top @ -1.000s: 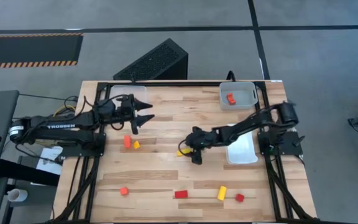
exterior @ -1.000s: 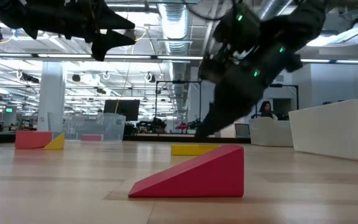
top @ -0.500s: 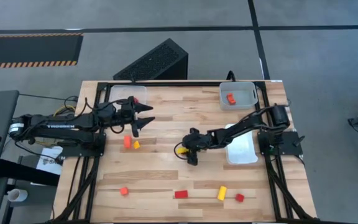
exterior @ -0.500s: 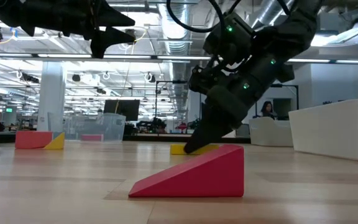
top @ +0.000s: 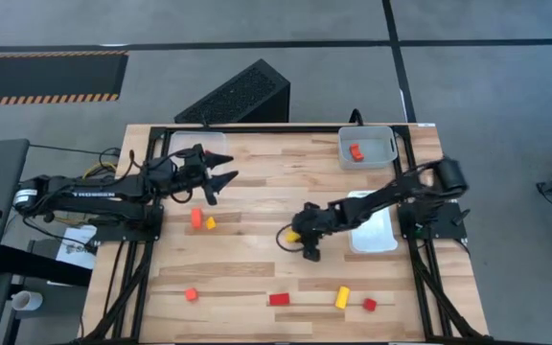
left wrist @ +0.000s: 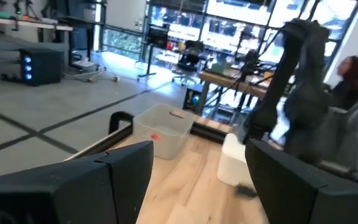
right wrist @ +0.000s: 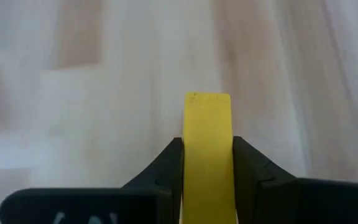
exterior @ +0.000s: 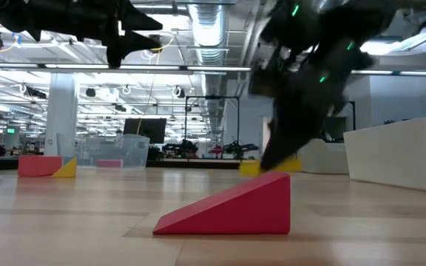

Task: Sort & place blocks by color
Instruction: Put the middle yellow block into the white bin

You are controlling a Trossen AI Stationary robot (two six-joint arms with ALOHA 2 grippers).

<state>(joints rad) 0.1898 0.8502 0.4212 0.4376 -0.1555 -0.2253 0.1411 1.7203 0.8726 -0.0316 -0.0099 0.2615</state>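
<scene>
From above, my right gripper (top: 296, 237) clasps the yellow block (top: 293, 235) mid-table, left of the white tray (top: 374, 230); my wrist view shows the fingers pinching the bar's long flat sides (right wrist: 207, 149), and it looks light, rigid, smooth, perhaps slippery.

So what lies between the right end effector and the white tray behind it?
In the high view, only the right arm's own dark links over bare wooden tabletop separate the right end effector, gripping a yellow bar block, from the white tray.
</scene>
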